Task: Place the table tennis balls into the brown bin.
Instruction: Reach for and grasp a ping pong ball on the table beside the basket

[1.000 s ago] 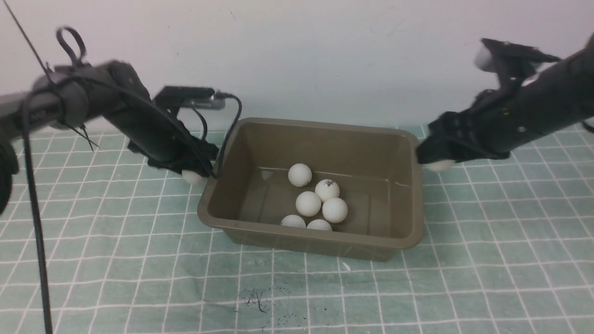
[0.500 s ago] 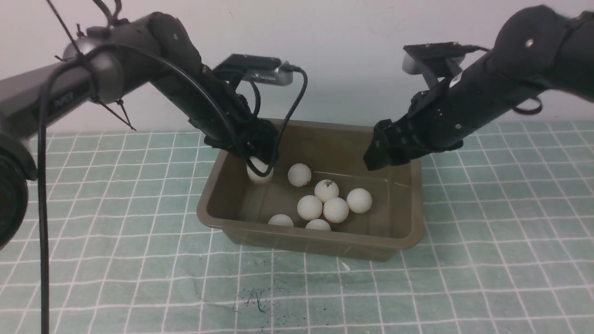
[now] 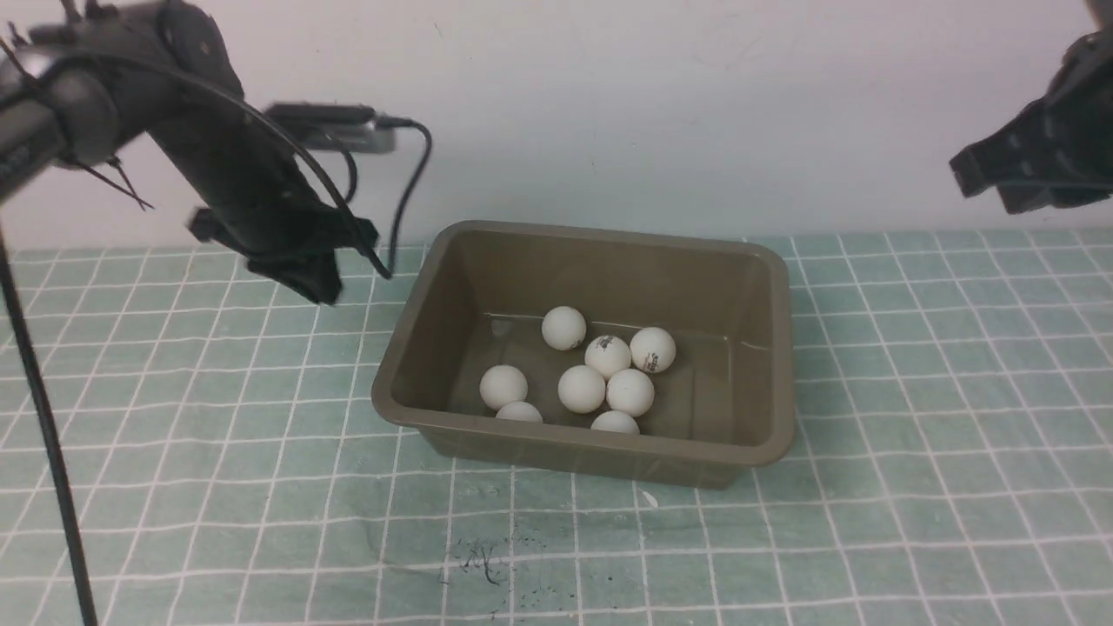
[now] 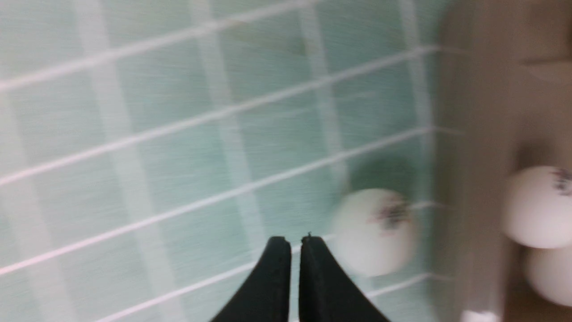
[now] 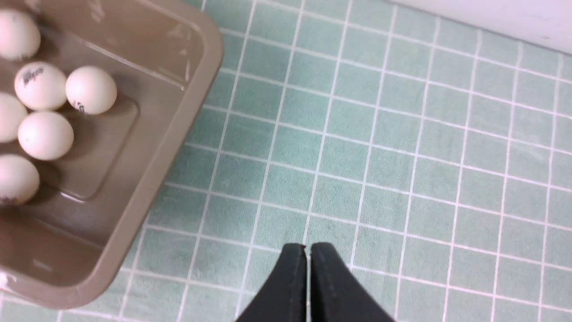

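Front view: the left pincer (image 3: pixel 320 289) hangs above the tabletop (image 3: pixel 913 391), shut and holding nothing. The brown bin (image 3: pixel 600 445) sits off to its right and below it. The right pincer (image 3: pixel 962 170) is raised, well clear of the bin's far side and also empty; its jaws are not clear from here. Eight table tennis balls (image 3: pixel 581 389) lie clustered on the bin floor. No ball shows on the mat in this view.

Left wrist view: this picture is blurred. The left pincer (image 4: pixel 295 243) has its two black tips pressed together with nothing between them. Just beside the tips, between them and the bin's outer wall (image 4: pixel 469 134), a loose ball (image 4: pixel 373 230) with a dark logo rests on the tabletop (image 4: pixel 156 134). Two more balls lie beyond the wall, inside the bin.

Right wrist view: the right pincer (image 5: pixel 308 251) is likewise closed and bare. The tabletop (image 5: pixel 402 134) lies under and ahead of it, and the bin's rim (image 5: pixel 181 134) is off to one side with six balls showing inside.

The step in hand looks to be fetching that loose ball. To do it well, spread the left jaws wide before descending and centre them over the ball. Turn them so that neither finger fouls the bin wall next to it. The ball is light and would likely roll at a nudge, so close gently once both pads flank it.
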{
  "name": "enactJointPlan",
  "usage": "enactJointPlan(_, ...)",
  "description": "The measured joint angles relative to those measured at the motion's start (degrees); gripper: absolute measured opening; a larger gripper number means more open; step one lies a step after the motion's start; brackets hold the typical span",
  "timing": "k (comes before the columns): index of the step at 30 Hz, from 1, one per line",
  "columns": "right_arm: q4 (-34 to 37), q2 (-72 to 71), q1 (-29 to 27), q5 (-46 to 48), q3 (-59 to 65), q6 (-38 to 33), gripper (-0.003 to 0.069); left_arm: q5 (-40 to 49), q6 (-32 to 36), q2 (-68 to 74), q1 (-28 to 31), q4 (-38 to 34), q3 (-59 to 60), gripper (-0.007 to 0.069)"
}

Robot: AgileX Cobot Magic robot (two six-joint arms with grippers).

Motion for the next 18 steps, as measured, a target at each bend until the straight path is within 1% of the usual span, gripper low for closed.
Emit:
enactJointPlan(1,0.0,-0.1,0.0,-0.1,0.1,0.0,-0.001,0.1,0.3,0.2,-0.1,-0.4,0.0,0.0004)
enactJointPlan(2,0.3,-0.4,0.0,-0.9,1.4,0.0,-0.0013,1.0,2.2,1.4,-1.1,-3.3,0.0,-0.0003)
enactJointPlan(3,0.3,-0.5,0.0,-1.5,2.2,0.0,-0.0013,1.9,3.4,1.9,-2.0,-4.4,0.1,-0.0005)
enactJointPlan(7,0.3,-0.5,0.0,-2.1,4.1,0.0,-0.0014,4.2,4.8,1.4,-3.0,-5.5,0.1,-0.0005)
enactJointPlan(10,0.3,-0.4,0.0,-3.1,5.7,0.2,-0.0014,4.7,6.2,-0.7,-2.7,-3.8,0.1,-0.0005)
enactJointPlan(11,0.4,-0.4,0.0,-4.0,6.5,0.2,-0.0014,4.8,6.4,-1.7,-2.3,-1.7,0.0,-0.0005)
enactJointPlan(13,0.5,-0.4,0.0,-4.5,6.7,0.2,-0.0015,5.1,6.4,-2.2,-1.5,0.1,0.0,0.0002)
enactJointPlan(14,0.5,-0.4,0.0,-4.7,6.7,0.2,-0.0015,5.2,6.4,-2.2,-1.2,0.1,0.0,0.0013)
enactJointPlan(18,0.7,-0.4,0.0,-5.0,6.7,0.2,-0.0014,5.4,6.4,-0.4,-0.7,-0.9,0.0,0.011)
